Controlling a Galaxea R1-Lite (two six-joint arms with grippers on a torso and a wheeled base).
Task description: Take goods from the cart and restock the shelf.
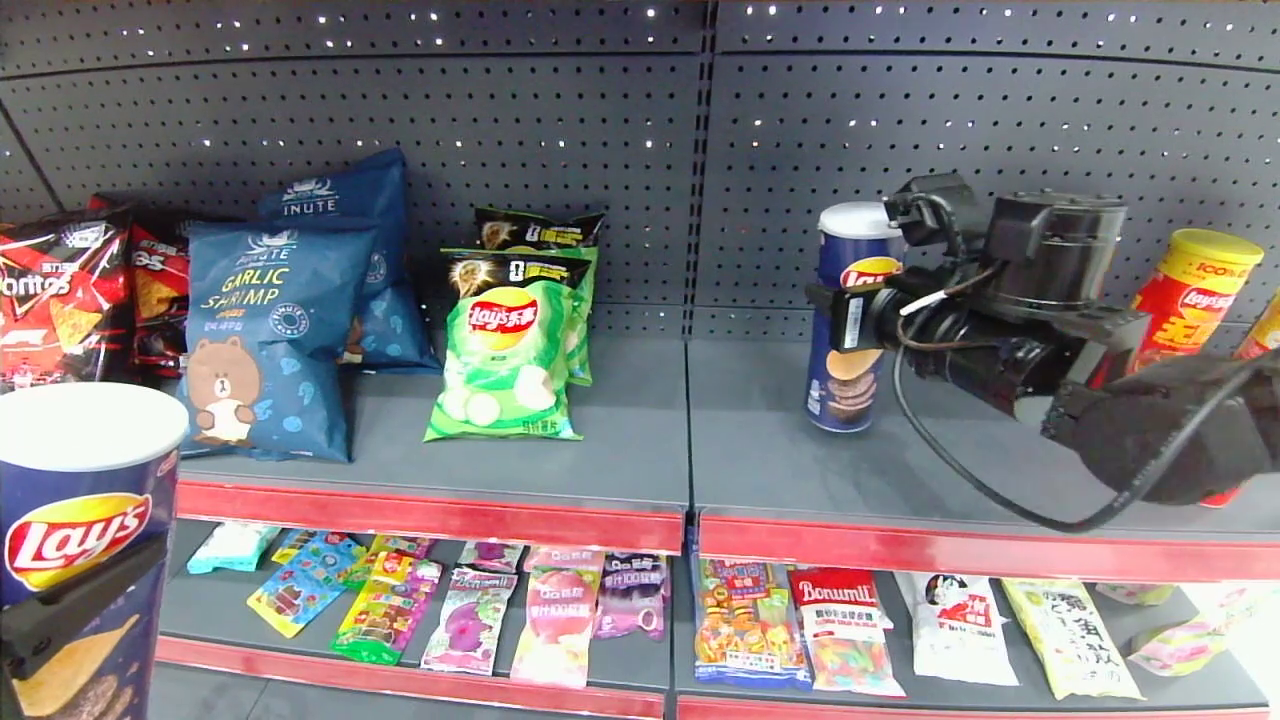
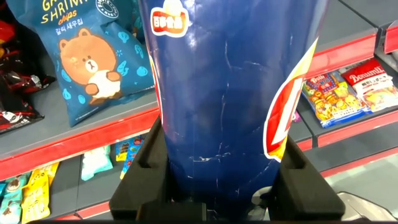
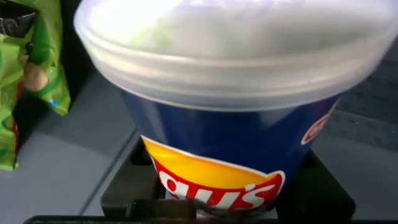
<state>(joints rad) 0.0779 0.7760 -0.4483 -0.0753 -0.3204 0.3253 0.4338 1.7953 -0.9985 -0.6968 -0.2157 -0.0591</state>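
Note:
A blue chip can with a white lid (image 1: 80,520) sits low at the near left, and my left gripper (image 1: 60,620) is shut on it. In the left wrist view the can's body (image 2: 230,93) rises between the two black fingers (image 2: 149,155) of that gripper (image 2: 224,174). A second blue can (image 1: 850,320) stands upright on the right half of the upper shelf (image 1: 620,450), with my right gripper (image 1: 845,320) shut around its middle. The right wrist view shows this can (image 3: 230,124) under its pale lid, held in the gripper (image 3: 224,193).
Green chip bags (image 1: 510,350), blue shrimp-chip bags (image 1: 280,310) and red-black bags (image 1: 60,290) fill the shelf's left half. A red-yellow can (image 1: 1190,290) stands behind my right arm. Bare shelf lies between the green bags and the held can. Candy packs (image 1: 560,610) line the lower shelf.

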